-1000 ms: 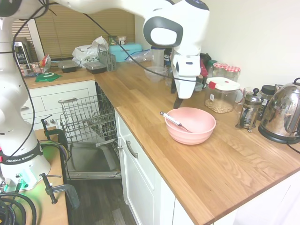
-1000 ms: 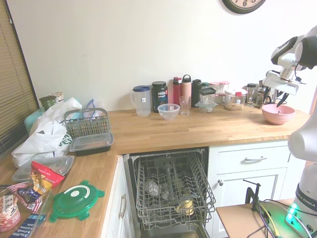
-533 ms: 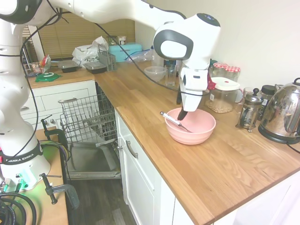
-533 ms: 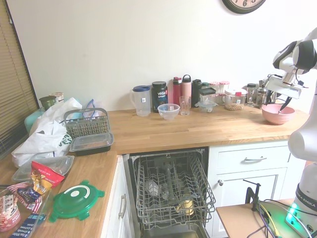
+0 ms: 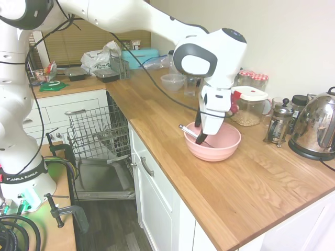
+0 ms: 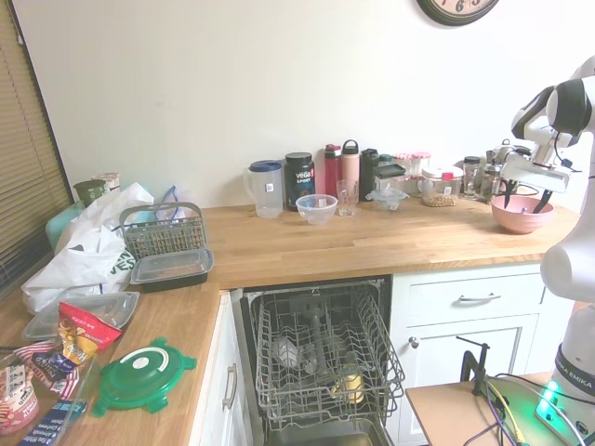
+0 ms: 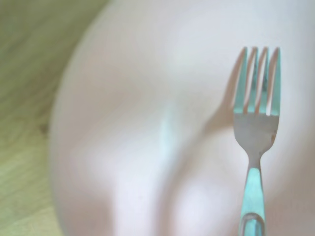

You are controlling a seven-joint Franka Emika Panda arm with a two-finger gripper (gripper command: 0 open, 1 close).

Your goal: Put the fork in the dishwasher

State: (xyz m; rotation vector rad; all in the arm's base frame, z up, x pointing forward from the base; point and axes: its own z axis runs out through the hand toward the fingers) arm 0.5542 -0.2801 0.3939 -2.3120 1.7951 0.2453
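The fork is a slim silver utensil that lies slanted in the pink bowl, its handle resting over the bowl's near-left rim. My gripper has come down into the bowl right at the fork, its dark fingers apart on either side of the handle. From the other side, the gripper dips into the bowl. Close up, the fork shows tines-first against the bowl's pink inside. The dishwasher stands open at the counter's left, its wire rack pulled out over the dropped door.
A kettle, a French press and a lidded jar stand just behind and right of the bowl. Bottles, a jug and a small clear bowl line the wall. Bags and containers crowd the counter's far end.
The gripper has come down from above the bowl's far rim into the bowl and now stands at the fork. The fork and bowl have not moved.
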